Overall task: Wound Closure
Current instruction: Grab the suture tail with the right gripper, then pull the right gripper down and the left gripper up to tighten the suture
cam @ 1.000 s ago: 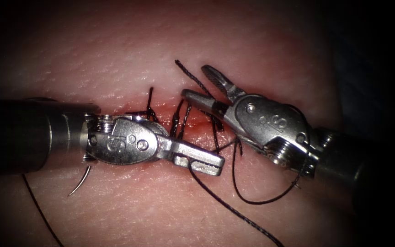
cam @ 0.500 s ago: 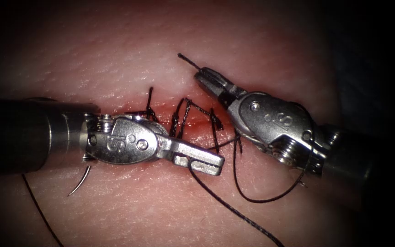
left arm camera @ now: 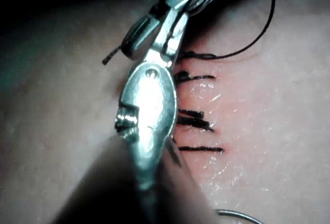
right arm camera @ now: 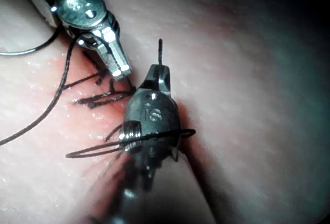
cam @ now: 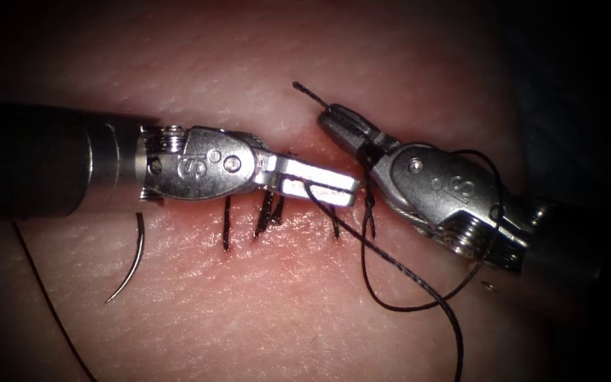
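Left of both tools, free needle (cam: 130,263) flat on tissue (cam: 263,304); left tool (cam: 319,187) and right tool (cam: 337,120) each clamped on thread (cam: 390,265).

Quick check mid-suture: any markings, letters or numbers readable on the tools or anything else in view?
"S" with a small circle beside it: stamped on the left tool's wrist body, endoscope view.
"S", seen tilted: stamped on the right tool's wrist body, endoscope view.
"IS" or similar: on the right tool's wrist body, right wrist view; too blurred to confirm.
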Controlling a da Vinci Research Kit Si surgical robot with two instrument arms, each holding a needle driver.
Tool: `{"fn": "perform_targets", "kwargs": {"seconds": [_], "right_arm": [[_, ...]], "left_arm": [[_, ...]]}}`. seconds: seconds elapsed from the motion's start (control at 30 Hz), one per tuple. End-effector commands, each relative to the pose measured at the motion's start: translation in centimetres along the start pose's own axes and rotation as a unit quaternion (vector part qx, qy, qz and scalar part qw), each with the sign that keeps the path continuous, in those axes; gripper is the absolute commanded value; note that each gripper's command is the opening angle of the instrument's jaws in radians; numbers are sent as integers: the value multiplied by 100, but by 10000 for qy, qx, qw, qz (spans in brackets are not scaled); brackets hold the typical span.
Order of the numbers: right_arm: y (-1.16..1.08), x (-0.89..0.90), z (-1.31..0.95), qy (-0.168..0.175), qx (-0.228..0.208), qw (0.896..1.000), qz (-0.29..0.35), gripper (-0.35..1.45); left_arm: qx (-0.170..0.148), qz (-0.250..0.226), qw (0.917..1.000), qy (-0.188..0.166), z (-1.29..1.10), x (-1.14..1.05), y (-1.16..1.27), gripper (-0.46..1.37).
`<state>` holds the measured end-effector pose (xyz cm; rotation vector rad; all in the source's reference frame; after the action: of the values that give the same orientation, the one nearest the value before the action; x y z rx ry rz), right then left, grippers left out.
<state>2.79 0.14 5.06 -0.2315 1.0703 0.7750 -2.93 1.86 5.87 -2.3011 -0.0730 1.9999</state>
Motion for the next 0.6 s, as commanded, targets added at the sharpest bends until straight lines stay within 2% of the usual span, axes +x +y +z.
{"fn": "perform_targets", "kwargs": {"seconds": [0.03,0.27,0.6], "right_arm": [[0,0,-1,7,-12,10000,-6,-35],[1,-6,-13,40,-34,10000,-32,-35],[-9,-16,-30,66,-17,9999,-89,-35]], "left_arm": [[-2,-8,10000,-22,-1,-1,-3,-35],[148,9,9998,-112,-9,-15,-39,-35],[299,115,9993,-186,-10,-15,-91,-35]]}}
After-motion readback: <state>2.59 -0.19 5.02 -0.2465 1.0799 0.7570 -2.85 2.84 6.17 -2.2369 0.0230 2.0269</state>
